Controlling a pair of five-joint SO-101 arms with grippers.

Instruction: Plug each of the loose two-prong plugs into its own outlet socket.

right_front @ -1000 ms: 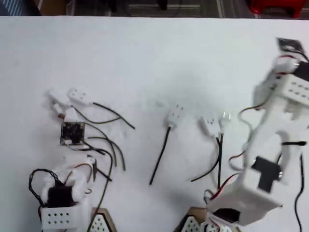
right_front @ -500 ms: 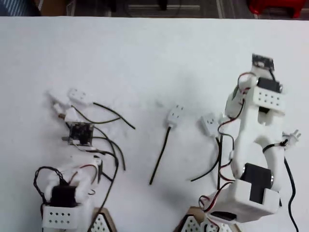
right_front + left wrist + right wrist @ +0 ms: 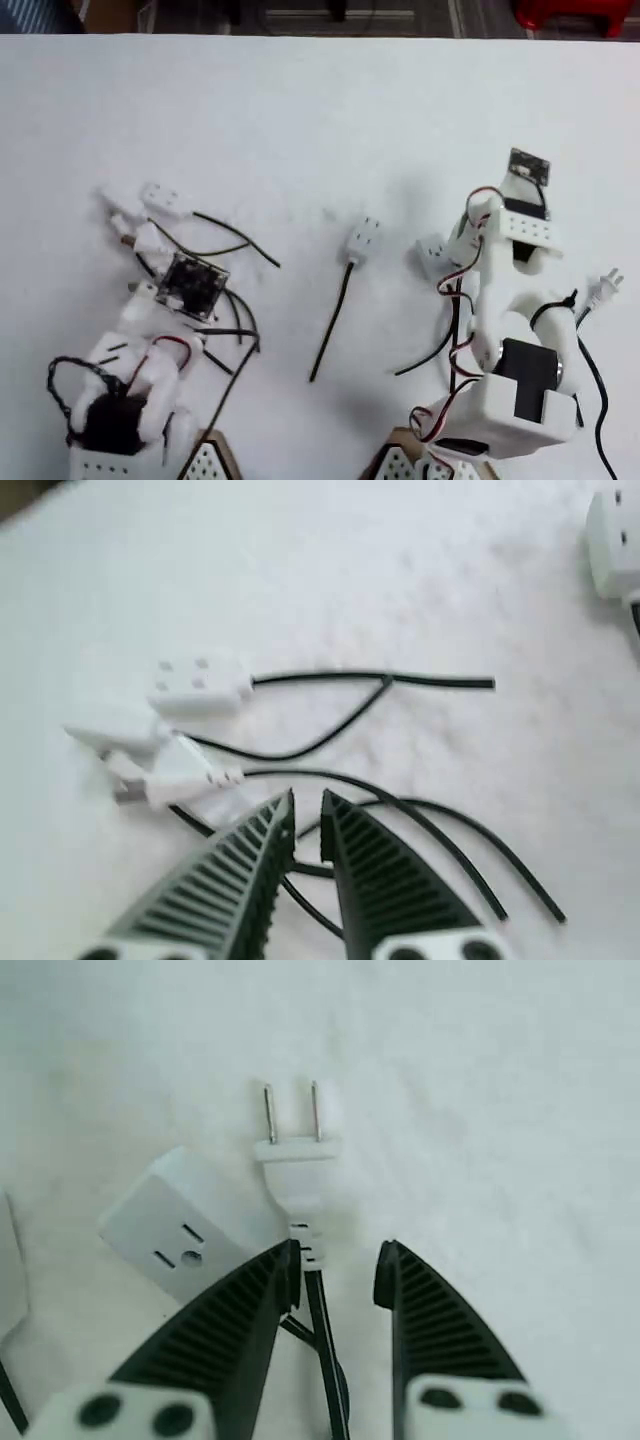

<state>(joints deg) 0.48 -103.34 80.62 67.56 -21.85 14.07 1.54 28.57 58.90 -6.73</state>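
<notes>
My right gripper (image 3: 338, 1260) is open and hovers low over the table, with a white two-prong plug (image 3: 295, 1155) just beyond its fingertips and that plug's black cable running between the jaws. A white outlet socket (image 3: 185, 1225) lies right beside this plug; from above it is the socket (image 3: 435, 255) at the right arm's side. My left gripper (image 3: 307, 815) is slightly open above black cables, short of a white plug (image 3: 170, 770) and a socket (image 3: 200, 685). A middle socket (image 3: 363, 237) and a far-right plug (image 3: 603, 287) lie loose.
Black cables (image 3: 225, 300) tangle around the left arm near the left socket (image 3: 165, 200) and the left plug (image 3: 135, 240). The middle socket's cable (image 3: 330, 320) trails toward the front. The white table (image 3: 300, 120) stretches bare toward the back.
The right arm has swung in from the right edge and now covers the plug beside the right socket. The left arm has drawn back toward the front, its wrist turning rightward.
</notes>
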